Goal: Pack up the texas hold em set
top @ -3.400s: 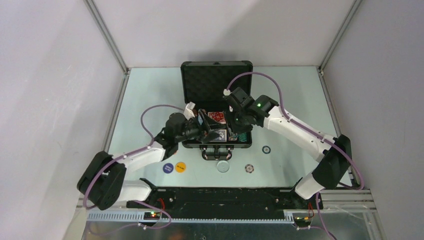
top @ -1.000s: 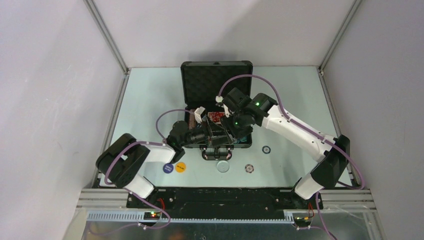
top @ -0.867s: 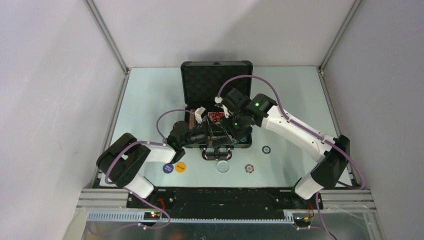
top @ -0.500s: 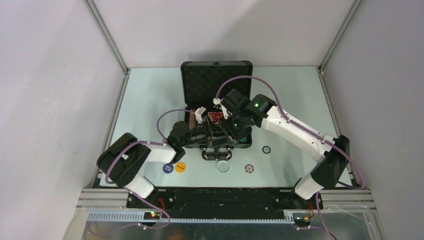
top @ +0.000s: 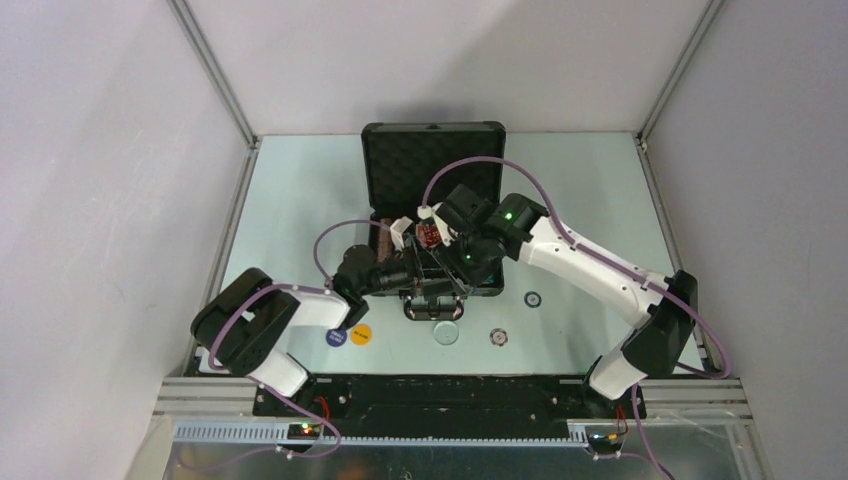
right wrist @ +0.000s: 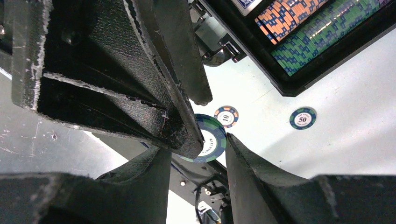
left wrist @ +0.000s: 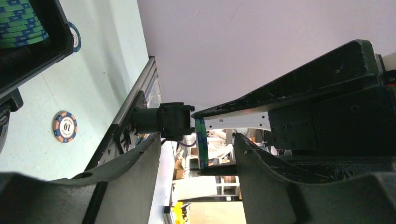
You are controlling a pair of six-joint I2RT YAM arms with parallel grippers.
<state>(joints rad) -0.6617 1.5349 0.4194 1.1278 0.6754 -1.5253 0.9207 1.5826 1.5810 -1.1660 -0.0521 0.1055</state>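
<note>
- The green-and-blue poker chip point(right wrist: 212, 140) hangs in the air above the near part of the open case point(top: 400, 170), between my two hands.
- My right hand point(right wrist: 196, 145) pinches it by the rim, I judge to leave its flat faces free.
- My left hand point(left wrist: 198, 140) stands wide, one finger on either side of those faces and touching neither. It looks like a handover.
- Chip rows point(right wrist: 322, 32) fill the case's near right, and the chip probably belongs there.
- A 10 chip point(right wrist: 226, 116) and a 50 chip point(right wrist: 302, 118) lie loose on the counter point(top: 300, 200).
</note>
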